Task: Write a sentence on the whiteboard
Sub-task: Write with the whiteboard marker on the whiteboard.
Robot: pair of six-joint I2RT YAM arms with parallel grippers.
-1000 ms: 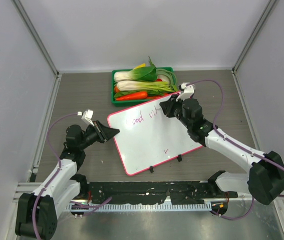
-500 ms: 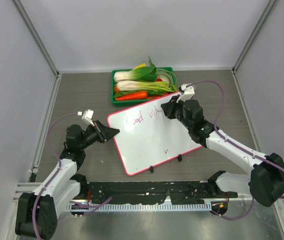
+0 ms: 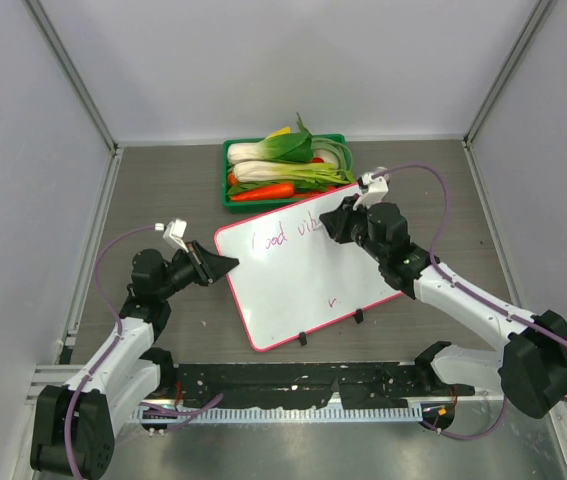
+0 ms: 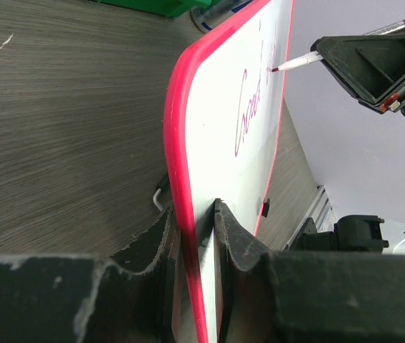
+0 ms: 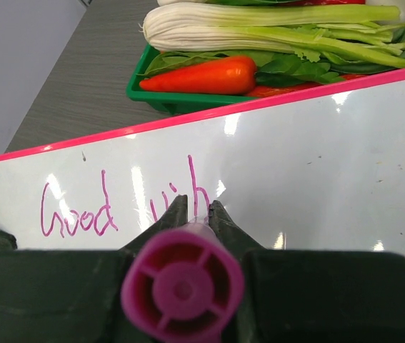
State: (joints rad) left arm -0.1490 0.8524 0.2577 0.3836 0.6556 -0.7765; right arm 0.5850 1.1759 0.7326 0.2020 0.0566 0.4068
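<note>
The whiteboard (image 3: 303, 275) with its pink frame lies tilted on the table. My left gripper (image 3: 225, 265) is shut on its left edge, seen up close in the left wrist view (image 4: 195, 236). My right gripper (image 3: 329, 222) is shut on a magenta marker (image 5: 182, 282), whose tip (image 4: 282, 68) touches the board near its far edge. The sentence (image 5: 127, 204) reads "Good vib" in magenta; it also shows in the top view (image 3: 285, 234). A small lone purple tick (image 3: 333, 298) sits lower on the board.
A green tray (image 3: 231, 190) of vegetables, with an orange carrot (image 5: 198, 76) and white-stemmed greens (image 5: 259, 25), stands just behind the board. Two black clips (image 3: 358, 316) sit on the board's near edge. Grey walls enclose the table.
My right gripper has shifted slightly along the line with the marker, and the writing has grown from "Good vi" to "Good vib". The left arm has not moved.
</note>
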